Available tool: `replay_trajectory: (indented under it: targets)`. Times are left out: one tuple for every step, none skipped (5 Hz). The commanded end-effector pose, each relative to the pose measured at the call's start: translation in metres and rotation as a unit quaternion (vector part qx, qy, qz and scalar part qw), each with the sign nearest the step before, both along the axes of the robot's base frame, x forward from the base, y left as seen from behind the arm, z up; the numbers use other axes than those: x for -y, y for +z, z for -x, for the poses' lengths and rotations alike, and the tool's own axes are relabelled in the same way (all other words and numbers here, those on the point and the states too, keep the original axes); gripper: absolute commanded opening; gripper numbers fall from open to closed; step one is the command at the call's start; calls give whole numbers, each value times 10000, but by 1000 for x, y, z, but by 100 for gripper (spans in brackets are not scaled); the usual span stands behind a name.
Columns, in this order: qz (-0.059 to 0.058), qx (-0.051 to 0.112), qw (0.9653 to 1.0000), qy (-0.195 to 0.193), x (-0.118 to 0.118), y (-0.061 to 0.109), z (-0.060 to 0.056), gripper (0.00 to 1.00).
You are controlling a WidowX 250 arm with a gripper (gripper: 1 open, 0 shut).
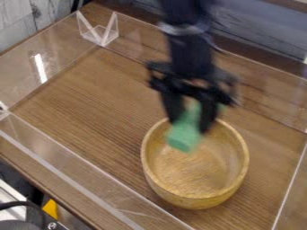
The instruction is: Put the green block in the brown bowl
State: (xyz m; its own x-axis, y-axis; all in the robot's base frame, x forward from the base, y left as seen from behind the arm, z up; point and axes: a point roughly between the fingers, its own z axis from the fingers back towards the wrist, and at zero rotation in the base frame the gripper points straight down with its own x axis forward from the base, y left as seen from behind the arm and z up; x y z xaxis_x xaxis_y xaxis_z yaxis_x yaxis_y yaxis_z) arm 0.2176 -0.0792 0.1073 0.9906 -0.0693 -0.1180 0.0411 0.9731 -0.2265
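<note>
Gripping green block (184,137), gripper (189,117) jaws part-open, above brown bowl (196,192).

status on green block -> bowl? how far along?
Done: the green block is off the table, clamped between the fingers of the gripper. In hand: the gripper hangs over the brown bowl, block above the bowl's rear-left interior; the frame is motion-blurred. Left: lower or release so the block lands inside, then pull the arm clear.

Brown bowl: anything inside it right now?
Nothing rests in the brown bowl: bare wood grain shows. The green block hangs above its rear part, held in the end effector. The rear rim and the inner wall behind the block are covered.
</note>
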Motion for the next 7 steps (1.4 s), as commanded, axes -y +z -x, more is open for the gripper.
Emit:
replay_trajectory:
  targets:
    - [-106,160,9997,-144,15,-2,15,0]
    - [-216,218,9995,-61,-2,-14,23,0]
    - [-206,239,9993,195,4,-17,26,0]
    - [-198,232,9985,447,16,-12,29,0]
    - [-192,228,9984,477,10,-5,31,0]
    - [-191,225,9983,500,2,0,32,0]
    - [-184,240,9995,56,1,0,35,0]
